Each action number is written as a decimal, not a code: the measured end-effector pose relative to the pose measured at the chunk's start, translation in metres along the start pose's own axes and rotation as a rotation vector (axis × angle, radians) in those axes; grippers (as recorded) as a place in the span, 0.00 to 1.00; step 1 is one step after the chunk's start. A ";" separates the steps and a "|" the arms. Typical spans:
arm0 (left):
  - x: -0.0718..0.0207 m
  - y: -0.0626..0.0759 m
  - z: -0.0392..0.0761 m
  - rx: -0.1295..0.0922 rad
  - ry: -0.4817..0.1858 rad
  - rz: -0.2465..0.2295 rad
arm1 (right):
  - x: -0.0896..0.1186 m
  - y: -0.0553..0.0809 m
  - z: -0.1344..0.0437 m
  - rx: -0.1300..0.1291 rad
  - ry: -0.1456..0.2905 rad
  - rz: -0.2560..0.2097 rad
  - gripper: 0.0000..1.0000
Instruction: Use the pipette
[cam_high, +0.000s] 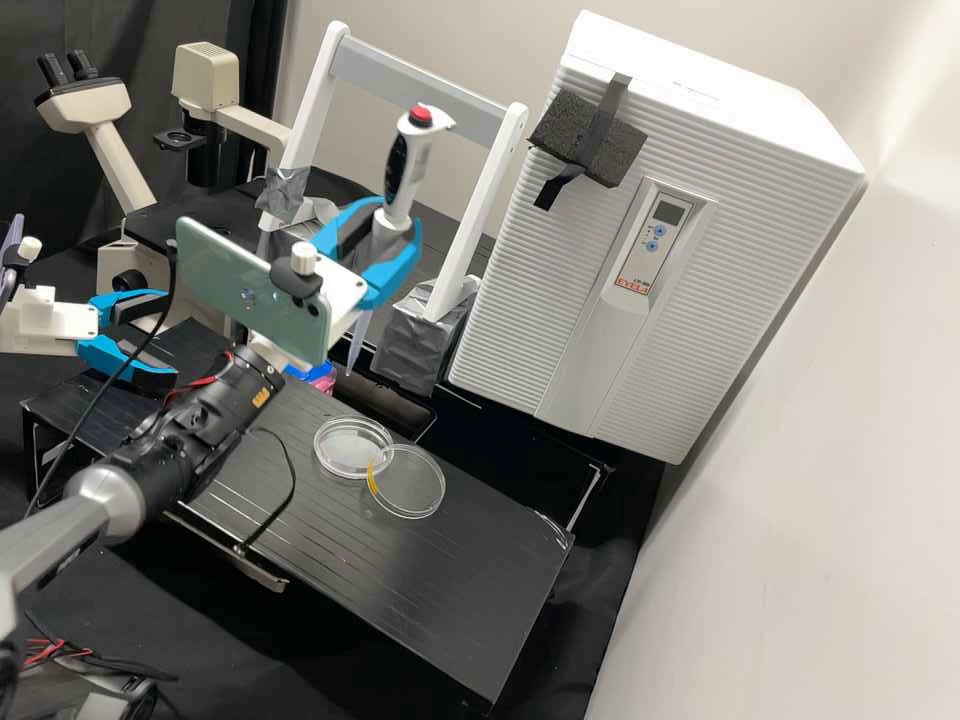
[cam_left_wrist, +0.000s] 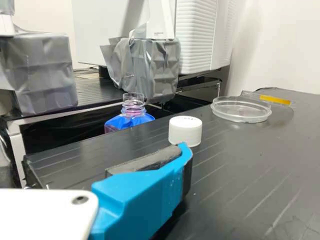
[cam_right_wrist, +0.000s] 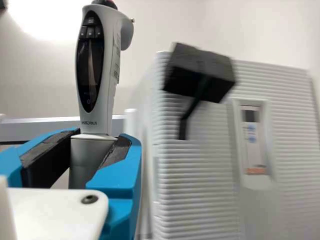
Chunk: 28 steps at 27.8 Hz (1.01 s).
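A: Where's the pipette (cam_high: 405, 165)?
B: Upright, clamped in the right tool (cam_high: 385, 252), raised above the worktop (cam_high: 450, 590) near the open bottle (cam_left_wrist: 131, 114)
A: Left tool (cam_high: 135, 335)?
B: Fingers spread, empty, low by the white cap (cam_left_wrist: 185, 131)

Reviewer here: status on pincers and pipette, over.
Right pincer shut on pipette, upright, tip down. Left pincer open, empty, low beside white cap. Bottle uncapped, mouth clear.

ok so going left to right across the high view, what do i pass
left gripper → pipette, held in the right gripper → white ribbed cabinet
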 end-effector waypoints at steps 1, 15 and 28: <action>0.0003 0.000 0.001 0.000 -0.004 -0.001 | -0.002 0.003 0.002 0.007 -0.006 0.010 0.00; 0.0003 -0.001 0.001 0.002 -0.008 -0.004 | -0.011 0.001 0.017 -0.028 -0.056 -0.023 0.00; -0.0019 0.000 -0.001 0.005 -0.008 0.005 | -0.010 -0.003 0.016 -0.058 -0.050 -0.041 0.00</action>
